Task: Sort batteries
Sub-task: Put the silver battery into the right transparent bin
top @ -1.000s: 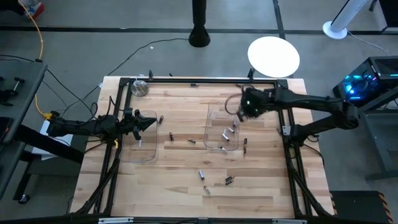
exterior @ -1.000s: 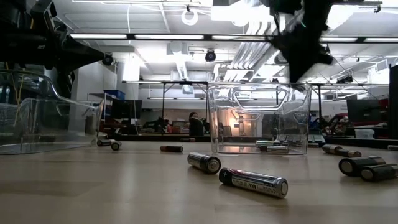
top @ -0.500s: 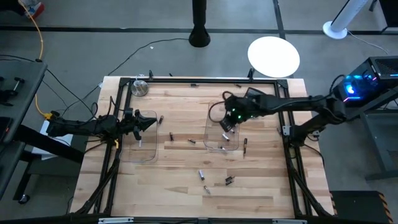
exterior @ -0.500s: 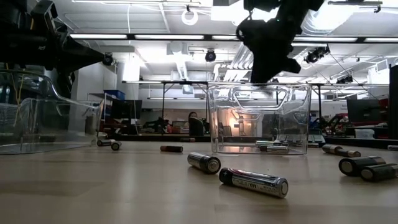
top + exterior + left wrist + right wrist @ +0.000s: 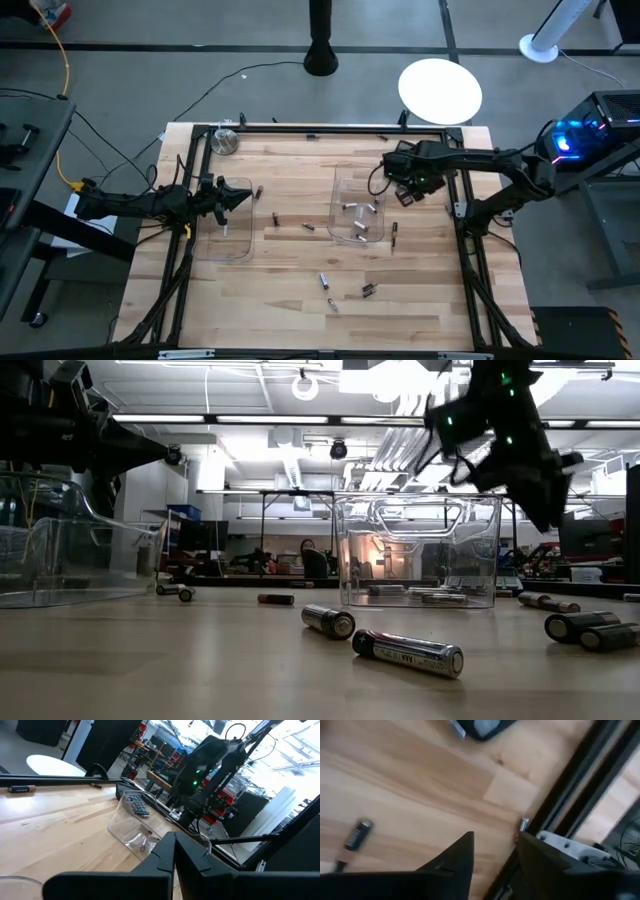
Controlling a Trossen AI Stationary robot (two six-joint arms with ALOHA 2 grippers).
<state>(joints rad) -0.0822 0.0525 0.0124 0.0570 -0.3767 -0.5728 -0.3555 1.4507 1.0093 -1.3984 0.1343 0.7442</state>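
Batteries [image 5: 325,281], small silvery and dark cylinders, scattered; right claw [image 5: 408,192] apart, left claw [image 5: 243,196] together.

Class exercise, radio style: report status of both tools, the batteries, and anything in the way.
Right tool open, empty, beside the right tray. Left tool shut, waiting over the left tray. Batteries: several in right tray, more loose on the table. Nothing in the way.

Table [image 5: 300,310]: light wood, pale stripes. Frame [image 5: 330,128] around it: black. Arms: dark; right arm [image 5: 480,160] has green light. Trays [image 5: 357,212]: clear, see-through. Batteries [image 5: 407,652]: some silver, some black with silver ends. Round disc [image 5: 440,90] on floor: white. Cable [image 5: 62,70]: yellow.
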